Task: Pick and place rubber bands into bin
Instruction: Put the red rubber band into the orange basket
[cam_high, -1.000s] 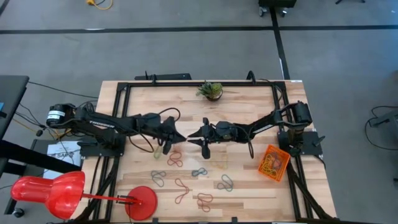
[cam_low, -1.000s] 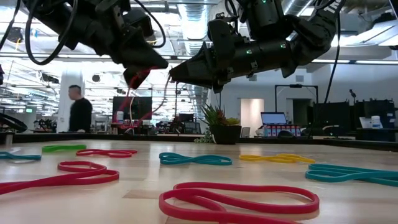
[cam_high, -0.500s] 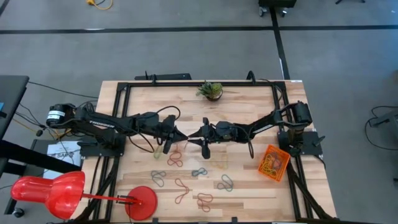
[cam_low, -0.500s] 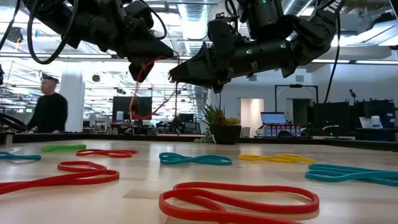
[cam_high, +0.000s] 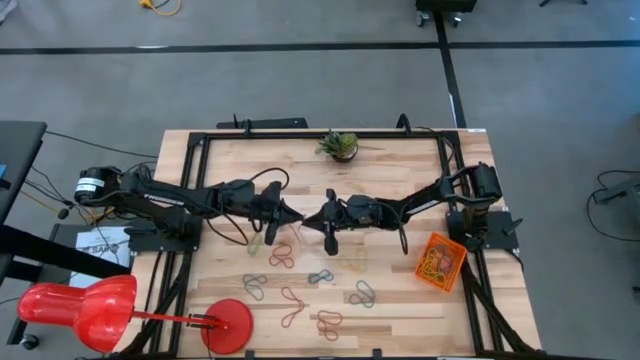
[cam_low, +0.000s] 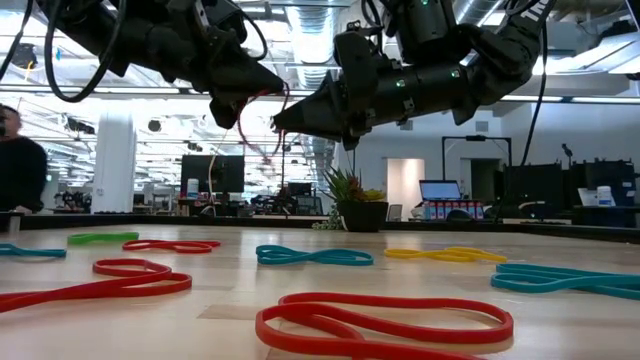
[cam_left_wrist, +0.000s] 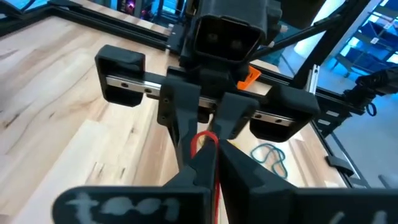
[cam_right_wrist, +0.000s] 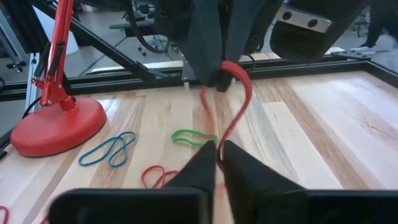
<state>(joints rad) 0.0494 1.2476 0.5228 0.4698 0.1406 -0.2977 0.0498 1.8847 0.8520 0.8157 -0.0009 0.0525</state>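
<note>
A single red rubber band (cam_right_wrist: 235, 99) hangs in the air above the middle of the table, drooping slack between the two arms: the left gripper (cam_left_wrist: 208, 163) is clamped tight on one end of it, and the right gripper (cam_right_wrist: 219, 151) has pinched its narrowed fingers onto the other end, the two sets of fingertips nearly meeting in the low view. The risk is in this handover. If both keep their hold and the arms draw apart, the band could stretch and snap free; if the left lets go while the right has only a thin bite, the floppy loop may slip out and drop back among the other rubber bands (cam_high: 322, 277) lying loose on the wood nearer the front edge. How much of the band the right fingers really have is hard to judge, since it blurs just at the tips. The bin (cam_high: 441, 260) sits by the right arm's base, well apart from the handover, so the carry is long enough for a weak grip to fail. It already holds a small tangle of bands, yellowish and reddish as far as the high view shows.
</note>
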